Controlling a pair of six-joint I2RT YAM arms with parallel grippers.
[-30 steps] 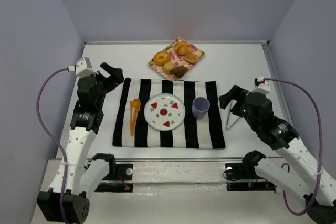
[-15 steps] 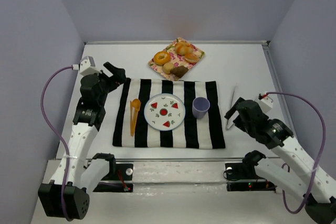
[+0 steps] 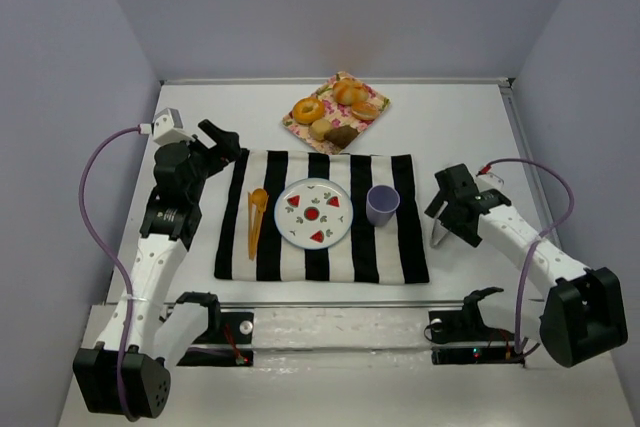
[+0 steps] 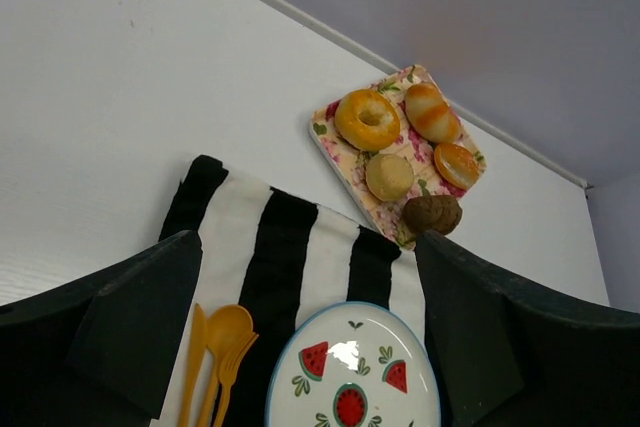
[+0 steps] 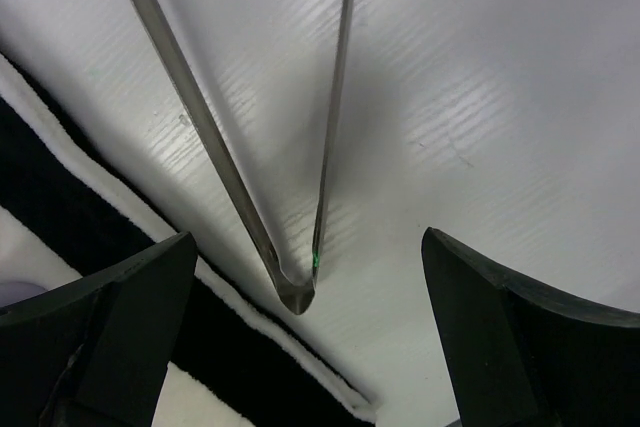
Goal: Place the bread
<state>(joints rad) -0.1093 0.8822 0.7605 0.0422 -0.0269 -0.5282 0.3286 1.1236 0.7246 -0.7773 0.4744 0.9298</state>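
The bread [image 3: 343, 134] [image 4: 432, 214], a dark brown lump, lies on the near corner of the floral tray [image 3: 372, 119] [image 4: 340, 154] at the back of the table. My left gripper [image 3: 222, 140] [image 4: 305, 237] hangs open and empty over the far left edge of the striped cloth [image 3: 370, 247] [image 4: 270, 247], short of the tray. Open as well, my right gripper [image 3: 448, 222] [image 5: 308, 239] is low over the metal tongs [image 3: 438, 235] [image 5: 215, 137] on the bare table right of the cloth. Its fingers stand on either side of the tongs' joined end without touching it.
A watermelon-print plate [image 3: 325, 230] [image 4: 300, 362] sits mid-cloth, with orange cutlery [image 3: 256, 217] [image 4: 215, 347] to its left and a lilac cup [image 3: 382, 203] to its right. The tray also carries a glazed ring doughnut [image 3: 307, 109] [image 4: 366, 119], a pale bun [image 4: 389, 176] and two orange rolls.
My right arm has folded down and drawn its gripper low over the tongs' joined end. The left gripper shifted slightly forward early on, then held still.
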